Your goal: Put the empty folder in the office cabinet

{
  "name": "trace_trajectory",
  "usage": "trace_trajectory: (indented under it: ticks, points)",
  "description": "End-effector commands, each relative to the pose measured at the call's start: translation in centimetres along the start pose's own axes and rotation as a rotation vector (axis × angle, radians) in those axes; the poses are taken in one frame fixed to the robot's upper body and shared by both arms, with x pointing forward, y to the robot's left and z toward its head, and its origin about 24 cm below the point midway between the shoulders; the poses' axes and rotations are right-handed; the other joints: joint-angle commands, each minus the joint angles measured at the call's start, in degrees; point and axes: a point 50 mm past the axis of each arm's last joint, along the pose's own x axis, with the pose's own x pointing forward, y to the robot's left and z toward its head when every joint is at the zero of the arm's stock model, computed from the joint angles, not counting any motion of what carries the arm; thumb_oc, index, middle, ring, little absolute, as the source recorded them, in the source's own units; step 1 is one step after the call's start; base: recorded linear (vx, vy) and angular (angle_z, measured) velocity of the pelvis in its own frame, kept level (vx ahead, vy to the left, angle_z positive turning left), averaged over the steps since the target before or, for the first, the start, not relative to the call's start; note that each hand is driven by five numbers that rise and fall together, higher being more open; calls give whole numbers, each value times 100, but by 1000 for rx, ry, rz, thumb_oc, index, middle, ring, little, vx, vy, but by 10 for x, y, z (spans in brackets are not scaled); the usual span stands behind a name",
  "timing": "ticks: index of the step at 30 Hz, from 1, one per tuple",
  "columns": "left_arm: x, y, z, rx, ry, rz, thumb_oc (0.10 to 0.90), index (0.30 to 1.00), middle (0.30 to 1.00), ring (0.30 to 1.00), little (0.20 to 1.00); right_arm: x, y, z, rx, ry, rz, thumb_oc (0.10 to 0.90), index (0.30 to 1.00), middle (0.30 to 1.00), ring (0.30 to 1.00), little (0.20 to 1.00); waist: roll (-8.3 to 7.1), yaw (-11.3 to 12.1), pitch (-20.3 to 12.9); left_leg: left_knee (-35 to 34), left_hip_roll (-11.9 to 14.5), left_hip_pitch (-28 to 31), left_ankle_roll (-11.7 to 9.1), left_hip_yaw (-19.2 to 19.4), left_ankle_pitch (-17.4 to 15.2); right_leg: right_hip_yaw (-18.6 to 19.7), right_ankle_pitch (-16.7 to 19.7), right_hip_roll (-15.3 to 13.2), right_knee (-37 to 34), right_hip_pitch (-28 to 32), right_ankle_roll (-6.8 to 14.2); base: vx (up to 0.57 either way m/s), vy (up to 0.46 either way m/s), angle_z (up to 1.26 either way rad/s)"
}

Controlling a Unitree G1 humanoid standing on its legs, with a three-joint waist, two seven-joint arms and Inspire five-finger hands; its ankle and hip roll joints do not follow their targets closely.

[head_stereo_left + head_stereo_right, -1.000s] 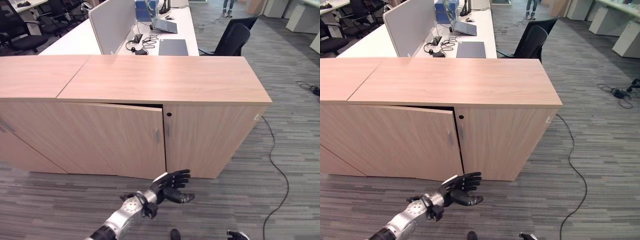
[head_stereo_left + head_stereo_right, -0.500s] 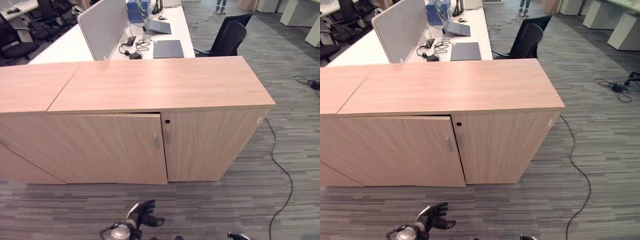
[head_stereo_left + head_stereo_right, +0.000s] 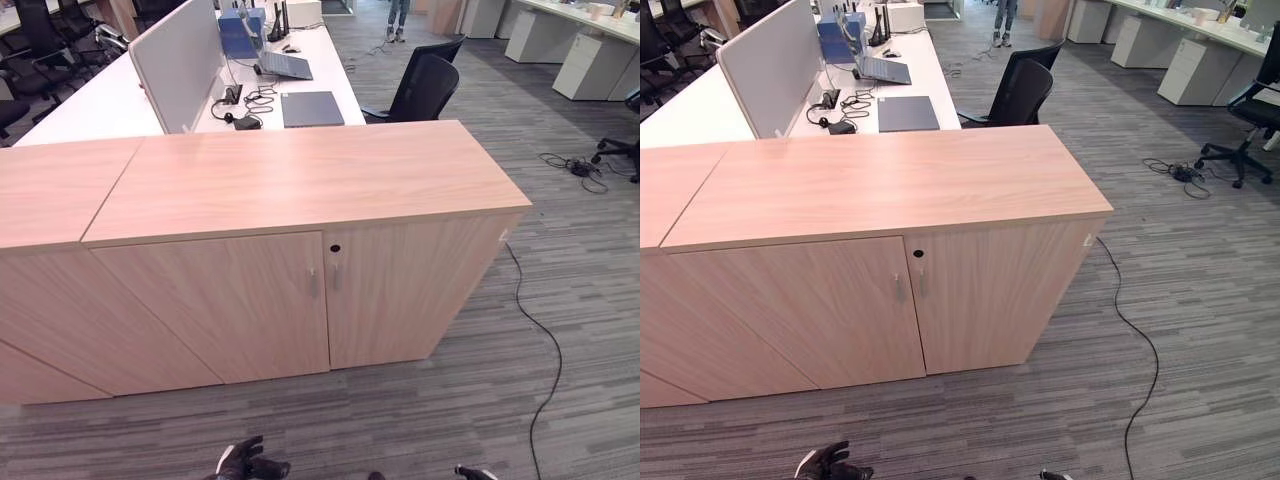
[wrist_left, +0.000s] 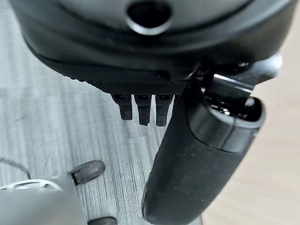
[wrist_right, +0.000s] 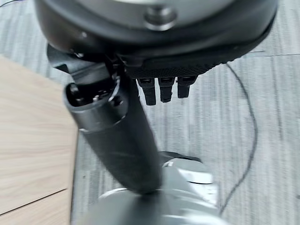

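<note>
Left hand is getting cut off by the bottom edge of the head view, only fingers showing. Both cabinet doors are sitting flush, so the inside is staying hidden and any folder in there can't be seen. Right hand is showing in its wrist view, fingertips pointing away over the carpet, nothing between them.

The office cabinet is seen standing on grey carpet, light wood, its 2 front doors shut flush.
</note>
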Motion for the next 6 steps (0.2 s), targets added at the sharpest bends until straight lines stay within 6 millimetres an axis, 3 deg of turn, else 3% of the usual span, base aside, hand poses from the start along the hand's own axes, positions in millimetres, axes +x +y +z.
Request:
trace_trajectory:
  ticks: [1, 6]
  points:
    - [0, 8, -8, -166, 55, 5, 800, 900, 900, 900, 900, 0, 2, -6, 11, 41, 18, 800, 900, 900, 900, 900, -80, -59, -440, -15, -163, -184, -286, -252, -283, 174, -105, -273, -210, 119, 634, 62, -16, 17]
    - [-1, -7, -13, -82, 91, -51, 800, 900, 900, 900, 900, 1, 3, -1, 0, 35, 19, 800, 900, 900, 900, 900, -53, -119, -510, -15, -148, -102, -291, -201, -340, 195, -31, -228, -383, 245, 639, 51, -6, 1]
